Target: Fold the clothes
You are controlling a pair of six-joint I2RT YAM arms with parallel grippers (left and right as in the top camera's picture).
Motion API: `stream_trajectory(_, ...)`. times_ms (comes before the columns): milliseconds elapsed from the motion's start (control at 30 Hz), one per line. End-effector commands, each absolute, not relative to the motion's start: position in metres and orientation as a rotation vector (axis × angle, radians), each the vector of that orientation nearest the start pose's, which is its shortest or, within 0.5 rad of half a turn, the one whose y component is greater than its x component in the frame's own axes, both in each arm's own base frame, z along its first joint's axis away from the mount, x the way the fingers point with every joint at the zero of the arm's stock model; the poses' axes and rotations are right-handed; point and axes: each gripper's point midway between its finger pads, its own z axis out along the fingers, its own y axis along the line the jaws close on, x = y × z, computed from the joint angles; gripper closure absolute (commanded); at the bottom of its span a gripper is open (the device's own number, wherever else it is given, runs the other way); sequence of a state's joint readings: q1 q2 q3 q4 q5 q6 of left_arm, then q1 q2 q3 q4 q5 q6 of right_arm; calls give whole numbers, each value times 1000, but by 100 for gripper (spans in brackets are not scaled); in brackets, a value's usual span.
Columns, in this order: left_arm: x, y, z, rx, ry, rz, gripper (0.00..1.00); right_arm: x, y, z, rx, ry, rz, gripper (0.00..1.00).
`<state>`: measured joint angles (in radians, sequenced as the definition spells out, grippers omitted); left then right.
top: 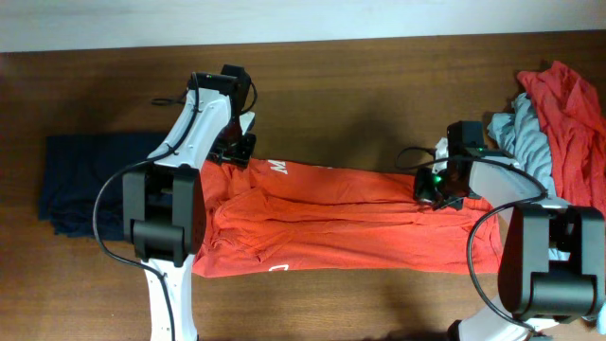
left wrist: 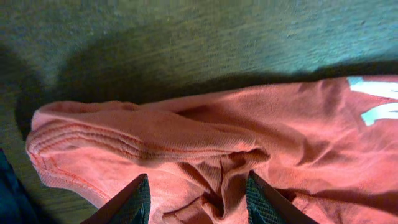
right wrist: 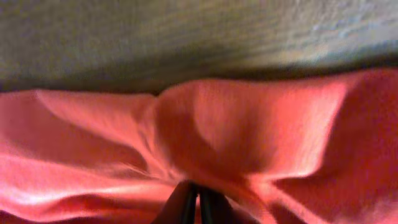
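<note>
The orange-red T-shirt (top: 341, 227) lies spread lengthwise across the middle of the table, rumpled, with white print (top: 277, 168) showing near its upper left. My left gripper (top: 239, 150) is at the shirt's upper-left corner. In the left wrist view its jaws (left wrist: 197, 177) stand apart, just above the shirt (left wrist: 186, 134), with a bunched fold below the fingers (left wrist: 138, 200). My right gripper (top: 437, 188) is at the shirt's upper-right edge. In the right wrist view it (right wrist: 199, 186) is shut, pinching a ridge of the shirt's fabric (right wrist: 249, 124).
A navy shirt (top: 85, 185) lies at the far left, partly under the left arm. A red shirt (top: 568, 104) and a grey-blue one (top: 521, 137) are heaped at the back right corner. Bare wood table (top: 360, 85) runs behind the orange-red shirt.
</note>
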<state>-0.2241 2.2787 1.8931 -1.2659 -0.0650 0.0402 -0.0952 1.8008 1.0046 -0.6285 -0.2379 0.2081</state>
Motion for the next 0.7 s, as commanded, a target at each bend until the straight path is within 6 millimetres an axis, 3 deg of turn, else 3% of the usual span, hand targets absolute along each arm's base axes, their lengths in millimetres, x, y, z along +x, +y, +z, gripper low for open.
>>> stream_trajectory(0,419,-79,28,397,3177,148,50,325,-5,-17,458,2981,231,91)
stream_trajectory(100,421,-77,24,398,3177,166,56,324,-5,-17,458,2983,231,91)
stream_trajectory(267,414,-72,11,366,3227,214,99,323,-5,-17,459,2987,230,91)
stream_trajectory(467,400,-28,26,189,3243,600,99,319,-8,-18,466,3005,195,91)
stream_trajectory(567,387,-14,32,145,3298,635,99,315,-15,-19,511,3011,135,91)
stream_trajectory(667,385,-21,34,101,3324,502,99,313,-14,-19,514,3020,135,91)
